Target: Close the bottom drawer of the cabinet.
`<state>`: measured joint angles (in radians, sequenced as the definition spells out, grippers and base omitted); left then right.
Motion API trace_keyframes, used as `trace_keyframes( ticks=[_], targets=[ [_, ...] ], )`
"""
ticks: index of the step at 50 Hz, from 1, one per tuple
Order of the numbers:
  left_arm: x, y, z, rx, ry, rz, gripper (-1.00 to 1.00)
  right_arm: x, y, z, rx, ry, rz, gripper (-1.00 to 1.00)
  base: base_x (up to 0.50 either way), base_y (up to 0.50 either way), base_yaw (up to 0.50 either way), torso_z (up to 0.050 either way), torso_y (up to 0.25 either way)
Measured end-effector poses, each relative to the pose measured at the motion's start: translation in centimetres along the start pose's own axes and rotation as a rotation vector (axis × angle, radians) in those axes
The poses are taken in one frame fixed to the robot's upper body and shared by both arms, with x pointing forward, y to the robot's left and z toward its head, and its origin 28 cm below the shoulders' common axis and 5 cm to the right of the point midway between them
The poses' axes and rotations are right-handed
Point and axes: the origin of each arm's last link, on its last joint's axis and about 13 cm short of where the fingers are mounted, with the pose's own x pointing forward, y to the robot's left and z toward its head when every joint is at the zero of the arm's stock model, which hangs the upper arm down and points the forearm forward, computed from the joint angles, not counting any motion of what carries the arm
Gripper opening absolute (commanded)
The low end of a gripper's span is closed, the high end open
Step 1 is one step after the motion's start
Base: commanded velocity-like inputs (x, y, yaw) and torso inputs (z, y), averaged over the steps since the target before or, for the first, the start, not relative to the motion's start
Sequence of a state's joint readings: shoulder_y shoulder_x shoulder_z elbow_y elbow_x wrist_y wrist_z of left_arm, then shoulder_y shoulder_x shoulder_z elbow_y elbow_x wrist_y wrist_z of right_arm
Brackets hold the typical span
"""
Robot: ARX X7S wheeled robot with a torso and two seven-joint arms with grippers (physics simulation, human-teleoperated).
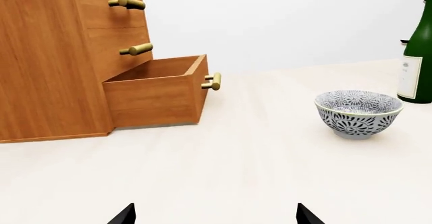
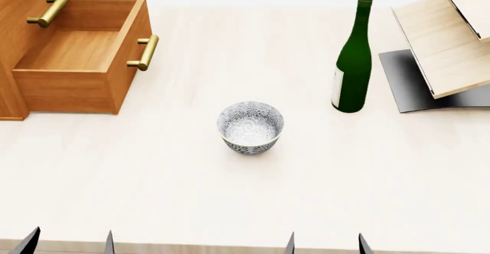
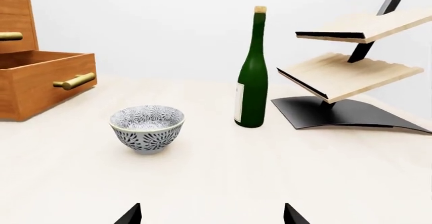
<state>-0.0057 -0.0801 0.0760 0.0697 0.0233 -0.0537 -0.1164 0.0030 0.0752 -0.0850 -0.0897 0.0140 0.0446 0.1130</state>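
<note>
— Left wrist view? 
— The bottom drawer (image 1: 159,90) juts wide open from the cabinet (image 1: 50,62); the left pincer (image 1: 214,215) is spread, empty. 
— Head view? 
— A patterned bowl (image 2: 251,127) sits mid-tabletop (image 2: 191,191), a green bottle (image 2: 353,59) beyond. 
— Right wrist view? 
— The right pincer (image 3: 211,214) is spread, empty too.

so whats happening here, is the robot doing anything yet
Nothing is being handled yet. The cabinet has its bottom drawer pulled wide open and empty. Both claws, left claw and right claw, sit open at the near table edge, away from everything. A patterned bowl, a green bottle and a board rack stand untouched.
</note>
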Motion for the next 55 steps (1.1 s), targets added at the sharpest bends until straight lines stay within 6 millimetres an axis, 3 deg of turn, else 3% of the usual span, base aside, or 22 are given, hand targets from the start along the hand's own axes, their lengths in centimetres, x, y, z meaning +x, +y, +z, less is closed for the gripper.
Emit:
trace_keyframes(
  ticks=[22,40,55],
  targets=[
    [0.6,1.3,6.8,0.063,-0.172,0.054,1.00,0.3,-0.4,7.2,-0.046,-0.136,0.026,1.00,0.00,0.00,0.00,0.000,0.000],
    [0.0,1.8,9.6,0.096,-0.258,0.080,1.00,-0.2,-0.3,9.2,-0.049,-0.205,0.039,1.00,0.00,0.01,0.00,0.000,0.000],
    [-0.5,1.9,10.2,0.112,-0.285,0.082,1.00,-0.4,-0.1,9.6,-0.056,-0.231,0.054,1.00,0.00,0.48,0.00,0.000,0.000]
  ],
)
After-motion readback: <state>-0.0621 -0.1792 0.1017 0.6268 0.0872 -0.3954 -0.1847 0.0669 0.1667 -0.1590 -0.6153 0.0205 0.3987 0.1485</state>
